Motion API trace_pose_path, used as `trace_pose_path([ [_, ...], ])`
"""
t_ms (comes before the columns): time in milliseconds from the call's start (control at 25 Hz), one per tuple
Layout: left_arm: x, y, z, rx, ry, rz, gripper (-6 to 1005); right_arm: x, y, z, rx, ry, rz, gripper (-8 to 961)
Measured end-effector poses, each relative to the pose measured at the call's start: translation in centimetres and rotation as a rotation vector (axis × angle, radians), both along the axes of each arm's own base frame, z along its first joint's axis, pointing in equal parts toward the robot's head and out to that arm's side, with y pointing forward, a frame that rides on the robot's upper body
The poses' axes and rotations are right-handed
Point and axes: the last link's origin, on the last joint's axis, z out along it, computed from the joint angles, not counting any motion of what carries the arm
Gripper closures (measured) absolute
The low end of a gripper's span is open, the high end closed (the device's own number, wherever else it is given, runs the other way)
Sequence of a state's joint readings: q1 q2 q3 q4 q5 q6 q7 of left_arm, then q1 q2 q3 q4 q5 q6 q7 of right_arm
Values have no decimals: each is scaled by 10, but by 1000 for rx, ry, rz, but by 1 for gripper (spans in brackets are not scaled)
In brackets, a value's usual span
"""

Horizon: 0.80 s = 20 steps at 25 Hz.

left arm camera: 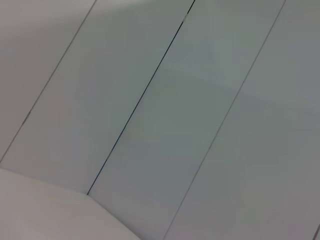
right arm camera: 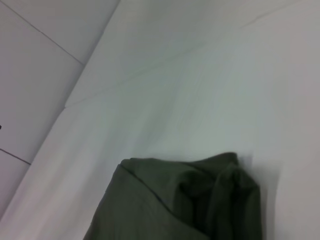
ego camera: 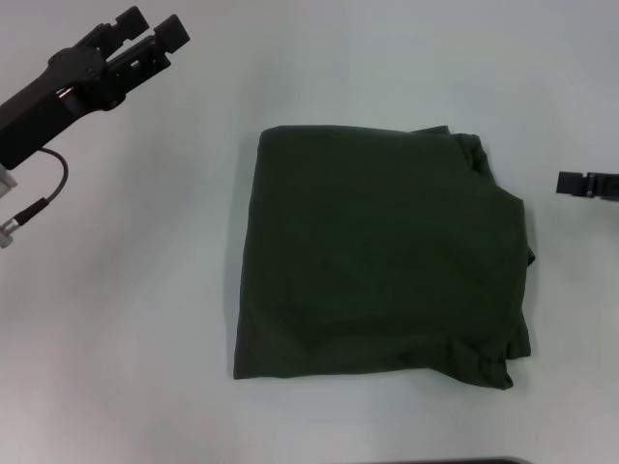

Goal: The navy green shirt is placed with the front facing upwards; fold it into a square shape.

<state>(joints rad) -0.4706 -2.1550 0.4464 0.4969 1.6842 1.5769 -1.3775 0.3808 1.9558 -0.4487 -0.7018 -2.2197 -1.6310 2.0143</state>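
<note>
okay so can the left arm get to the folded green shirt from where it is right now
Probably yes. The left gripper is raised at the far left, apart from the navy green shirt, with only bare white table between them.

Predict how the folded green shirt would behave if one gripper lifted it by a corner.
The navy green shirt is soft cloth, so it would probably droop and unfold. Loose layers bunch at its right edge, so these would likely slip apart first. It looks light.
</note>
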Motion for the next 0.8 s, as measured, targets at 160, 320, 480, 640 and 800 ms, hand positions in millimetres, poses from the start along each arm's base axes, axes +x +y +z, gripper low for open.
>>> trace_pose_path([
  [160, 0, 0, 0, 0, 2, 0, 96, 1, -2, -9, -27, 28, -32, 367],
  [320, 0, 0, 0, -1, 4, -1, 96, 3, -3, -19, -57, 36, -68, 368],
  [480, 0, 0, -1, 5, 13, -4, 96, 3, -2, -27, -65, 47, -83, 367],
  [640, -1, 1, -1, 8, 21, -4, 96, 4, -1, -37, -76, 57, -105, 366],
  [800, -1, 1, -1, 8, 25, 0, 96, 5, -2, -41, -84, 58, -117, 367],
])
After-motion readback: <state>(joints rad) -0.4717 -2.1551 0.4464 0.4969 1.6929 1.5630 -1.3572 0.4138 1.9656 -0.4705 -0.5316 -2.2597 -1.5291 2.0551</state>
